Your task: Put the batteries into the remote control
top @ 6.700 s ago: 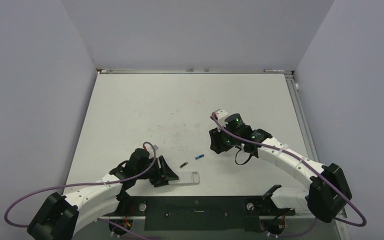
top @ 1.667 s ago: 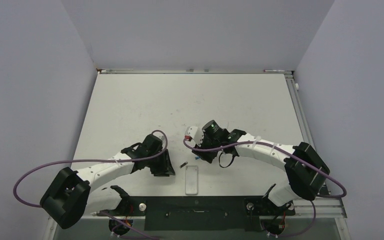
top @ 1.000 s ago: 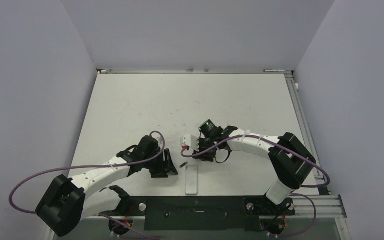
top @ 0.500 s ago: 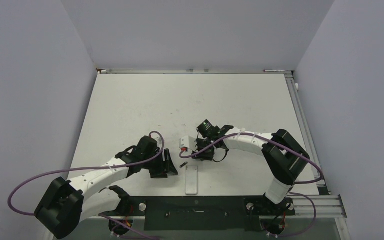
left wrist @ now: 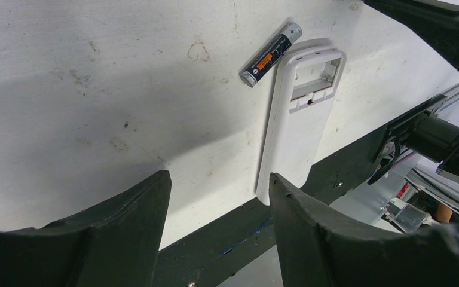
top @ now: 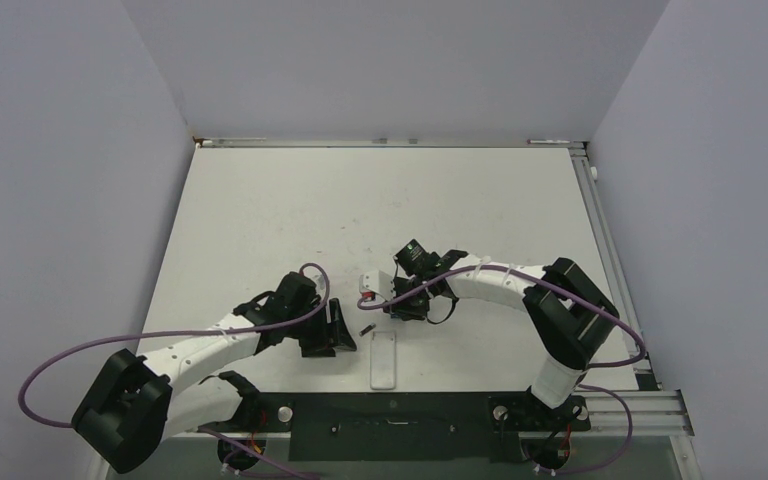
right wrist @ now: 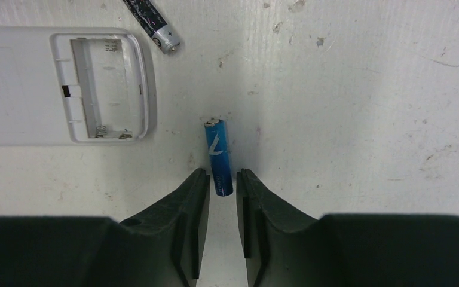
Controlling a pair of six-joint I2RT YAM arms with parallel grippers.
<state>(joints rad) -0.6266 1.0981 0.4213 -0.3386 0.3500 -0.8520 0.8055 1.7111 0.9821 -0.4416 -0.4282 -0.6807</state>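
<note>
while the remote control (right wrist: 24,84) lies bay open, dark battery (right wrist: 152,24) beside it, right jaws closing on blue battery (right wrist: 217,152), left jaws spread

Remote (right wrist: 18,84), dark battery (right wrist: 152,24) cropped by edges.

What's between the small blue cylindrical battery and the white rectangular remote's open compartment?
Only bare white tabletop separates the blue battery and the white remote, shown in the right wrist view.
</note>
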